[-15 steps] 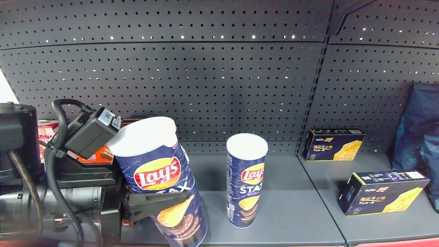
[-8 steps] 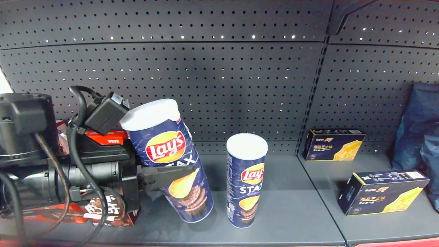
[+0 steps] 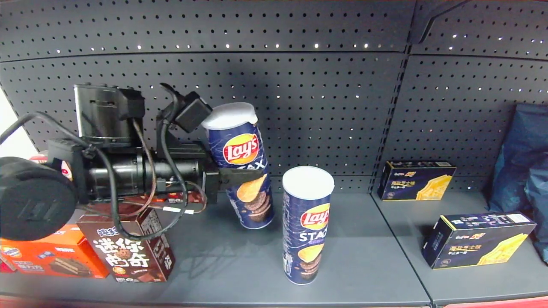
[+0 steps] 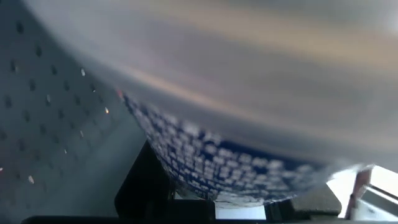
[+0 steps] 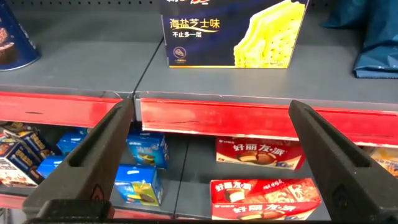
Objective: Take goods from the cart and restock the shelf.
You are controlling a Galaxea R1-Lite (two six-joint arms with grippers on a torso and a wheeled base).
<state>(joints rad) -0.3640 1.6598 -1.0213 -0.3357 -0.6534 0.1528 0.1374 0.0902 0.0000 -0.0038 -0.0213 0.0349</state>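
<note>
My left gripper (image 3: 242, 175) is shut on a dark blue chip can (image 3: 241, 164) with a white lid, held tilted above the grey shelf (image 3: 351, 261), near the pegboard back. In the left wrist view that held chip can (image 4: 249, 124) looms close over the camera. A second, upright chip can (image 3: 306, 224) stands on the shelf just right of and in front of the held one. My right gripper (image 5: 211, 162) is open with nothing between its fingers, hanging low in front of the shelf's red edge strip (image 5: 249, 121).
On the shelf's left stand a brown cookie box (image 3: 128, 252) and an orange box (image 3: 47, 259). Two dark cracker boxes (image 3: 475, 239) and a blue bag (image 3: 524, 167) sit on the right. Lower shelves hold snack boxes (image 5: 261, 199).
My left arm has carried the chip can up, rightward and deeper over the shelf, toward the pegboard. Boxes on the left have come into sight.
</note>
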